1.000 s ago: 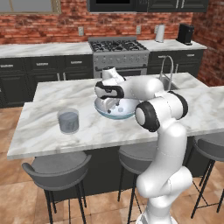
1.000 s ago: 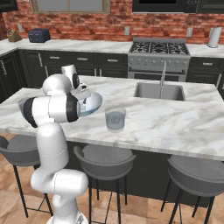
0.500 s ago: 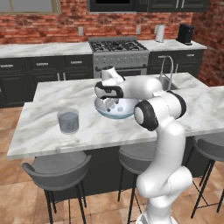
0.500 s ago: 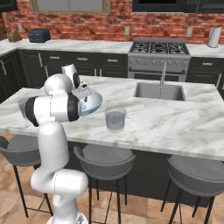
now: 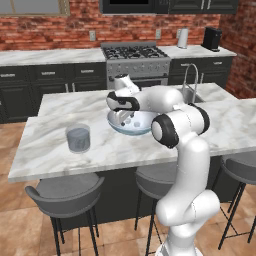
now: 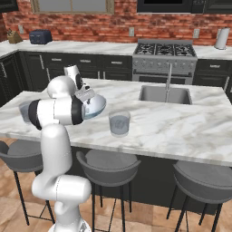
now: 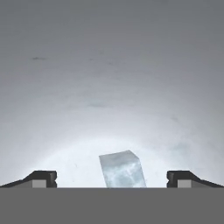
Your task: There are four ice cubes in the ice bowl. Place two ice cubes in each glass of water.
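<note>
My gripper (image 7: 113,179) is open, tips down inside the ice bowl (image 7: 109,87). One pale translucent ice cube (image 7: 122,169) lies on the bowl's floor between the spread fingertips (image 7: 41,178), touching neither. In the left base view the gripper (image 5: 122,118) dips into the ice bowl (image 5: 145,129) at the island's middle. A glass of water (image 5: 78,138) stands to the bowl's left. The right base view has the hand over the bowl (image 6: 96,107), one glass (image 6: 119,123) to its right and the other glass (image 6: 23,111) partly behind my arm.
The bowl and glasses stand on a marble island counter (image 5: 50,155) with stools (image 5: 65,190) along its near edge. A sink with a faucet (image 6: 168,77) sits at the island's far right. The stove (image 5: 134,52) stands on the back counter.
The hand has edged slightly up and toward the back of the bowl. The glasses and bowl have stayed put.
</note>
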